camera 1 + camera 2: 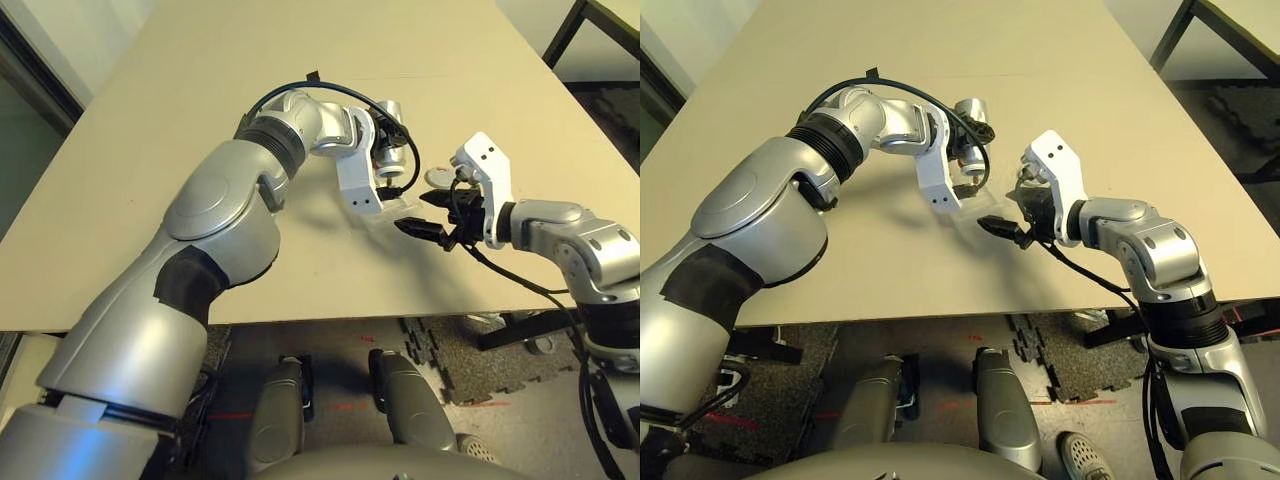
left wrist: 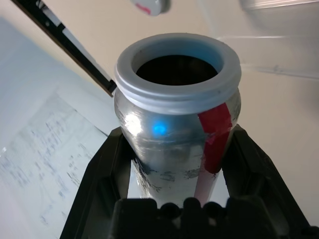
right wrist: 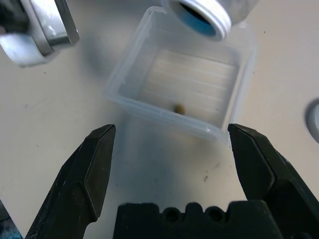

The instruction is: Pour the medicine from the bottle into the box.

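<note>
Beige worktop, pour all but done.
Left gripper clamps the bottle, tipped above the box; medicine lies inside, just beyond the right gripper's spread, empty fingers.

Loose white cap on beige table.

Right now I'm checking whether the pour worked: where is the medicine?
In the right wrist view, the medicine lies inside the box, near the wall closest to the open right tool, below the bottle mouth.

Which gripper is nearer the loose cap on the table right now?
Right. The right gripper hangs just short of the cap; the left gripper, holding the bottle, sits farther away.
</note>
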Controlling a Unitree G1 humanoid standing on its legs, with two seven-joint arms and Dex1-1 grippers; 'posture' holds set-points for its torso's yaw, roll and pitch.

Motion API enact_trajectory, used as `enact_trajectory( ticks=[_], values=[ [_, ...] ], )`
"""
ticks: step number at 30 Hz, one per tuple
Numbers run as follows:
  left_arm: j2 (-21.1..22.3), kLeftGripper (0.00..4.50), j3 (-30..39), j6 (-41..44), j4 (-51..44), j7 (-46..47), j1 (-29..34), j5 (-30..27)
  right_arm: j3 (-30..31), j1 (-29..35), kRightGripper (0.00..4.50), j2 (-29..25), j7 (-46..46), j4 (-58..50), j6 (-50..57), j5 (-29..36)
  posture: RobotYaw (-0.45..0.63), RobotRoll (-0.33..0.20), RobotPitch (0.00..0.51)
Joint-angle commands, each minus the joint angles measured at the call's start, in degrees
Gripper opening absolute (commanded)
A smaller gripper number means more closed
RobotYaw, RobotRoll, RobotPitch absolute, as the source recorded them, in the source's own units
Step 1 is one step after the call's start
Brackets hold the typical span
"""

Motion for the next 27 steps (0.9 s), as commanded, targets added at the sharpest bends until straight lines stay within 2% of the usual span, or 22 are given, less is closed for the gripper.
enact_trajectory(
  ticks=[1,3,6,9,12,15,19,22,27],
  values=[
    [0.6,2.81,2.6,-1.7,0.2,-1.6,0.8,-3.0,-0.3,0.1,4.50,-0.5,0.5,-0.6,0.3,0.4,-0.18,0.000,0.134],
    [1.2,2.81,6.6,-2.0,0.5,-4.9,1.5,-7.0,0.0,-0.2,4.50,-0.5,0.8,-0.4,0.3,0.4,-0.17,0.000,0.134],
    [2.0,2.81,15.5,-0.5,1.2,-12.4,3.1,-16.3,0.2,-0.7,4.50,-0.5,1.0,-0.1,0.4,0.3,-0.16,0.000,0.136],
    [2.6,2.81,26.4,3.0,1.0,-20.3,5.2,-27.3,0.0,-1.1,4.50,-0.5,1.1,0.2,0.3,0.3,-0.15,0.000,0.139],
    [2.6,2.81,40.0,10.9,0.1,-27.0,7.8,-40.8,-0.7,-1.3,4.50,-0.3,0.8,0.6,0.1,0.2,-0.15,0.000,0.140],
    [2.9,2.81,51.8,19.2,-1.1,-29.2,11.1,-52.2,-2.8,-1.6,4.50,1.5,-1.4,2.3,-0.9,0.1,-0.14,0.000,0.144],
    [4.3,2.81,68.0,27.7,-4.4,-24.4,20.2,-67.5,-7.9,-3.2,4.50,7.4,-8.7,8.3,-6.8,-1.8,-0.11,0.000,0.145],
    [4.6,2.81,71.7,29.1,-10.1,-21.7,28.5,-70.7,-9.6,-3.7,4.50,9.0,-10.8,10.5,-10.1,-2.7,-0.10,0.000,0.145],
    [4.6,2.81,72.5,30.7,-17.3,-19.3,37.4,-72.3,-12.0,-4.8,4.50,11.1,-14.7,13.7,-14.0,-4.0,-0.08,0.000,0.147]
  ],
)
